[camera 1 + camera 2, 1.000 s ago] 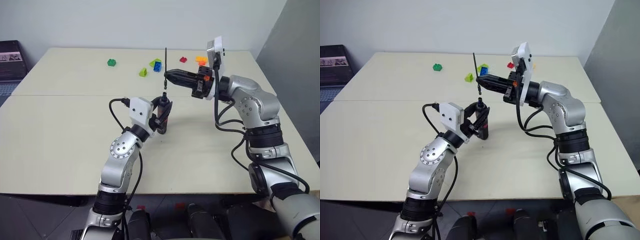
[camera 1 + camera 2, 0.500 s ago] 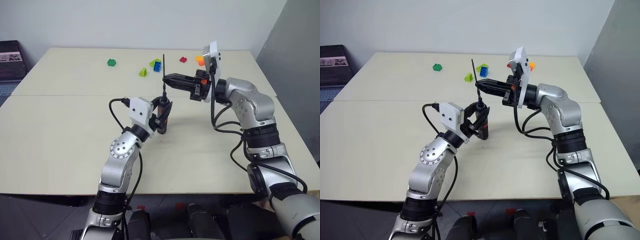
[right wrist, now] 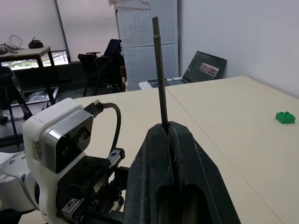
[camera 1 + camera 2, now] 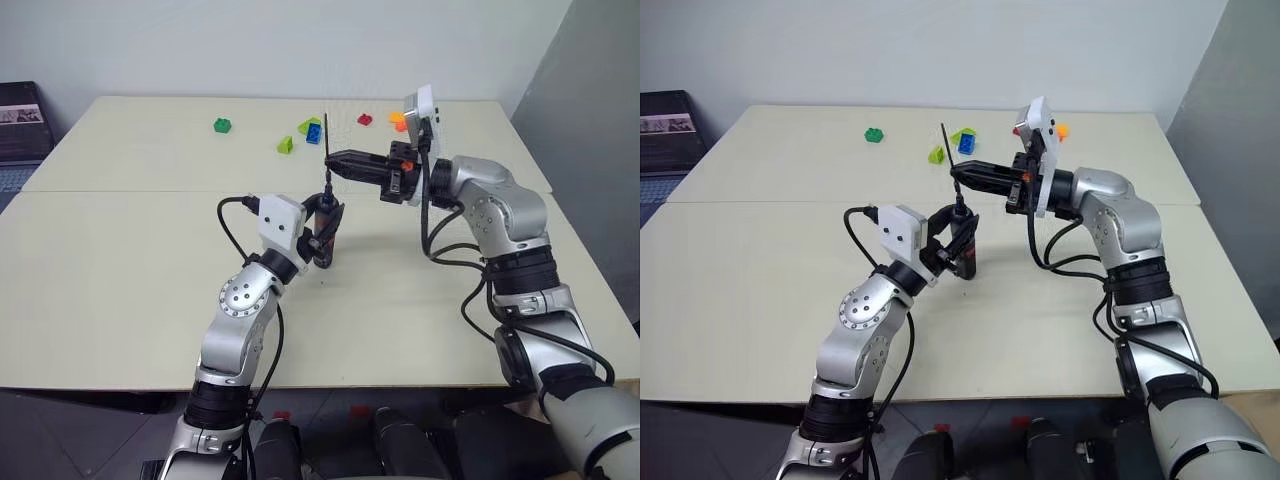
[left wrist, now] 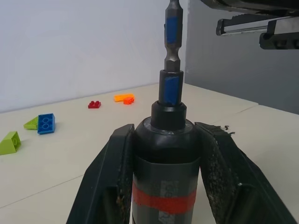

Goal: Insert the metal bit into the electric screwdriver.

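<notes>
My left gripper (image 4: 325,224) is shut on the electric screwdriver (image 5: 166,158), holding it upright above the middle of the table. The dark body and red band (image 5: 163,203) sit between the two fingers. Just above it, my right gripper (image 4: 331,158) reaches in level from the right and is shut on the metal bit (image 4: 326,135), which stands nearly upright. The thin rod (image 3: 160,74) rises out of the shut fingers. The bit's lower end (image 5: 172,32) meets the screwdriver's tip collar (image 5: 170,91); how deep it sits I cannot tell.
Small toy bricks lie along the table's far side: green (image 4: 223,125), yellow-green (image 4: 286,145), blue (image 4: 315,132), red (image 4: 367,119), orange (image 4: 400,121). A dark laptop (image 4: 20,120) sits beyond the table's left edge. A seam (image 4: 120,190) crosses the tabletop.
The right gripper has eased slightly left and down with the bit, bringing the bit's lower end onto the screwdriver's tip. The left gripper and screwdriver have held still.
</notes>
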You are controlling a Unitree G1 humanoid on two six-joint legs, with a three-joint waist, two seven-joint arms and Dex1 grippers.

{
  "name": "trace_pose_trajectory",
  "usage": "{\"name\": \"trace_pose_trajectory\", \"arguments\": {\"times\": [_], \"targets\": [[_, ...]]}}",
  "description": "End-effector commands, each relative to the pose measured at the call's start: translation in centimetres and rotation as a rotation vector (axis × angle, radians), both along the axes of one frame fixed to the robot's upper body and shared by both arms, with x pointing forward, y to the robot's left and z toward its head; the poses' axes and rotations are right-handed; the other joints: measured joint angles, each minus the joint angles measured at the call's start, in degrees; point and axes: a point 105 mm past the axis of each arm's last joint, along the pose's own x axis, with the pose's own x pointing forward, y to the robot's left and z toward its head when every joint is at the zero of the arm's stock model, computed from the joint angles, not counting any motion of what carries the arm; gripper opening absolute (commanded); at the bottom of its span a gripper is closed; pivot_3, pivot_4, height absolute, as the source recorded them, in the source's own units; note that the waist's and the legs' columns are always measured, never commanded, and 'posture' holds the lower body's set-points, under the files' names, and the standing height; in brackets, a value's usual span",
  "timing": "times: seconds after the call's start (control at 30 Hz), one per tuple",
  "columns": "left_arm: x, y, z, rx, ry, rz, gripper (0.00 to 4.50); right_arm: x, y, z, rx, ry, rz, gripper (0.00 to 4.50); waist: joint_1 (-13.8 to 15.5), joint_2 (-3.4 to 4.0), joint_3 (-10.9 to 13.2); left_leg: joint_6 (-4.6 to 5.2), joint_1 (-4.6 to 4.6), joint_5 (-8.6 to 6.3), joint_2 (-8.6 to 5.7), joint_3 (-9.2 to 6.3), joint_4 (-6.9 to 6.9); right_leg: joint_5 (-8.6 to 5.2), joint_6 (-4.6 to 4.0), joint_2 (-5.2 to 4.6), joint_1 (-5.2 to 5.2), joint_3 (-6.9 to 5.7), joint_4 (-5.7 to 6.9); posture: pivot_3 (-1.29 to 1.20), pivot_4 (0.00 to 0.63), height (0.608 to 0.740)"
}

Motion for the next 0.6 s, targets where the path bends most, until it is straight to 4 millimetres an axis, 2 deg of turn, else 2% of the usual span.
{"name": "trace_pose_trajectory", "arguments": {"times": [0.03, 0.3, 0.6], "targets": [[-0.33, -0.09, 0.76, -0.002, -0.033, -0.011, 1.64, -0.18, 0.27, 0.48, -0.045, -0.041, 0.039, 0.0, 0.0, 0.0, 0.0, 0.0, 0.0, 0.0, 0.0, 0.0, 0.0, 0.0, 0.0, 0.0, 0.0, 0.0, 0.0, 0.0, 0.15, 0.74], [-0.31, -0.06, 0.92, -0.003, -0.036, -0.015, 1.64, 0.09, -0.09, 0.05, -0.12, -0.017, 0.111, 0.0, 0.01, 0.0, 0.0, 0.0, 0.0, 0.0, 0.0, 0.0, 0.0, 0.0, -0.01, 0.0, 0.0, 0.0, 0.0, 0.0, 0.15, 0.74], [-0.47, 0.37, 1.22, -0.031, -0.036, -0.015, 1.64, 0.32, -0.49, 0.73, -0.089, 0.003, 0.124, 0.0, 0.01, 0.0, 0.0, 0.0, 0.01, 0.0, 0.0, 0.0, 0.0, 0.01, -0.02, 0.0, 0.01, -0.01, 0.0, 0.0, 0.15, 0.74]]}}
